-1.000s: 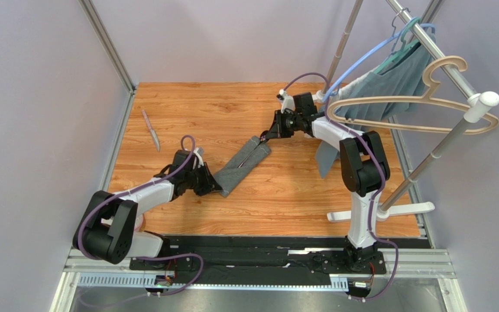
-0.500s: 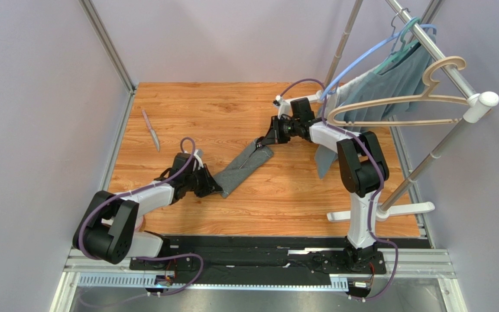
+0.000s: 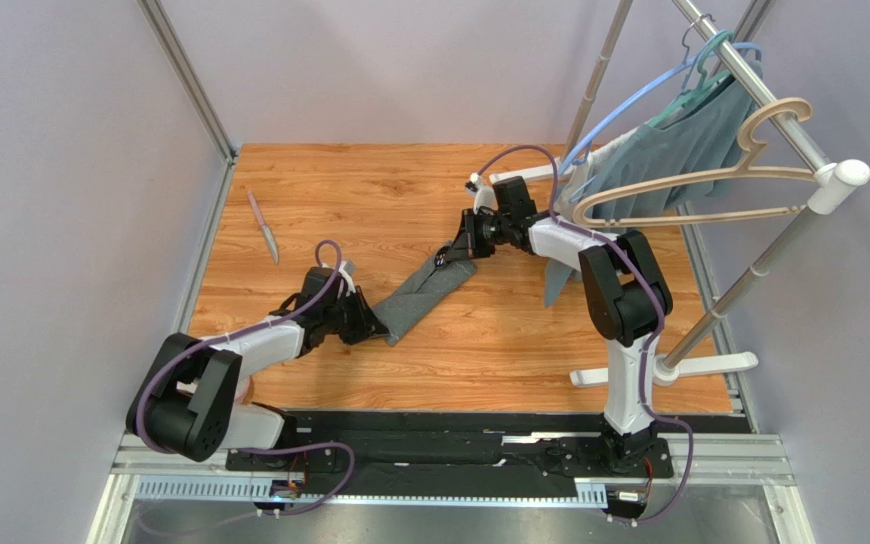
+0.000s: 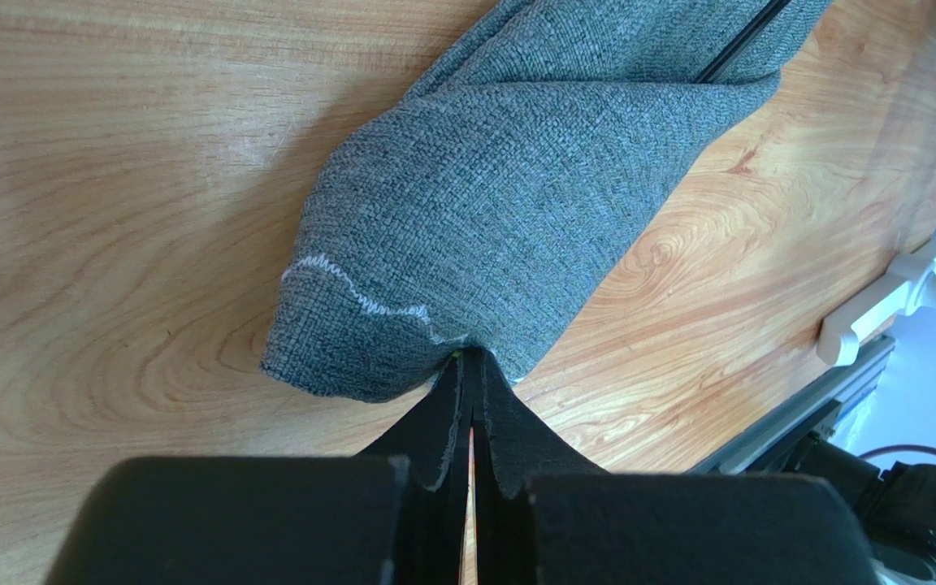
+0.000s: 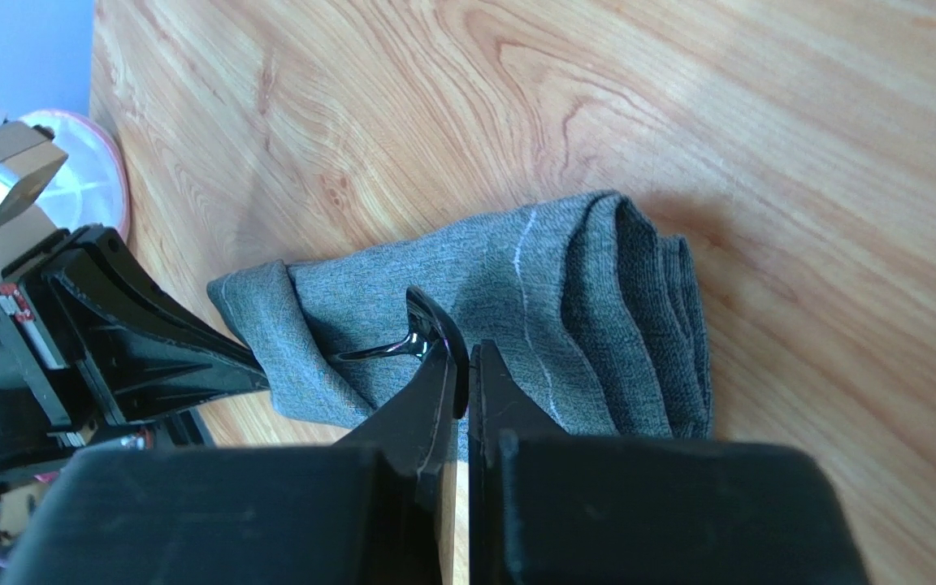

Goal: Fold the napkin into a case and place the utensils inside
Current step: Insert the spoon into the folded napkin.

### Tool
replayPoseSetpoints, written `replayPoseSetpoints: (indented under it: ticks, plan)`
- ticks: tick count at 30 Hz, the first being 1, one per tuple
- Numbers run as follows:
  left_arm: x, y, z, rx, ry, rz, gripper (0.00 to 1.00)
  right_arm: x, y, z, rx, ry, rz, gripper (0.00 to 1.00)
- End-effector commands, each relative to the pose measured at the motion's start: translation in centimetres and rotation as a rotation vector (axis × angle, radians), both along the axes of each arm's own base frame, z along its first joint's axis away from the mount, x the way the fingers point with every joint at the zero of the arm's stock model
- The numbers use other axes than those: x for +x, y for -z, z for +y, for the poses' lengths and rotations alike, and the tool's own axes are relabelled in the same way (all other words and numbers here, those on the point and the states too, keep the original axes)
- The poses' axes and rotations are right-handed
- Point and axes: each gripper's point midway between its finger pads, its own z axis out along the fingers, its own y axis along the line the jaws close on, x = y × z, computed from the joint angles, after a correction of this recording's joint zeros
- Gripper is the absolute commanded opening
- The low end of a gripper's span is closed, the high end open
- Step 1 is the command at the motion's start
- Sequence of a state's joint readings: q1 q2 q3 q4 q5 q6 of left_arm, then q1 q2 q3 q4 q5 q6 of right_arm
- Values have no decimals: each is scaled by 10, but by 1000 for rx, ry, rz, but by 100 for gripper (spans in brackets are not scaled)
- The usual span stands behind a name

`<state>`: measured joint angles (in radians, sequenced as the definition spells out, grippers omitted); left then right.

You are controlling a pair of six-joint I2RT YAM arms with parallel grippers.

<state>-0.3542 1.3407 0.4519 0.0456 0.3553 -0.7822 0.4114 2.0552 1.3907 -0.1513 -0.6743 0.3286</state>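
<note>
— Why do both arms work at the napkin's ends?

— I think it is to slide the spoon into the narrow folded strip on the bench [image 3: 349, 181]. The left claw [image 4: 471, 372] is pressed together on the napkin's near corner. The right claw [image 5: 461, 366] is pressed together on the spoon's head, above the napkin.

— And the black thing at the right claw?

— That is the spoon [image 5: 416, 332]. Its bowl looks out from the napkin's fold, at the claw's tips, and the handle goes inside the cloth. The claw pinches the spoon.

— So the work is nearly finished?

— My guess is that the folding is done and the spoon is going in. The knife [image 3: 263, 227] lies alone, well apart from the napkin on its far left side, so it is not yet inside.

— How many things do you count?

— One napkin, one spoon, one knife and two claws. To the right of the napkin there is one teal-grey garment [image 3: 678, 142] hanging on a rack [image 3: 752, 272].
</note>
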Motion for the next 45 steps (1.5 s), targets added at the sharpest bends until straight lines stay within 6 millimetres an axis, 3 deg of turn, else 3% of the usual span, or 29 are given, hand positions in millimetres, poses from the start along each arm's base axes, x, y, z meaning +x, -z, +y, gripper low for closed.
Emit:
replayPoseSetpoints:
  ticks: [1,10,18,26,28,29,31,32,41,45]
  plan:
    - [5,-7,-2,-6,-8,-42,0,-11,-3,15,23,48,69,0]
    - [5,-8,-3,-7,-9,-45,0,-22,14,31,6,76,117,0]
    - [3,-8,-2,-1,-9,-47,0,-16,10,33,-32,52,76,4]
    - [4,-19,1,13,1,-80,0,12,1,39,-53,-24,-13,9]
    - [6,-24,2,18,-1,-100,0,16,5,42,-52,-66,-20,14]
    - [3,-23,4,30,0,-87,0,24,-4,46,-43,-69,-46,16]
    - [3,-24,5,36,-1,-91,0,29,5,45,-58,-73,-30,21]
    - [3,-24,6,42,2,-96,0,33,-2,48,-47,-77,-46,21]
    - [0,-16,5,34,2,-74,0,41,1,50,-55,-73,-48,17]
    - [2,-24,4,24,-1,-86,0,50,-1,43,-84,-27,-61,27]
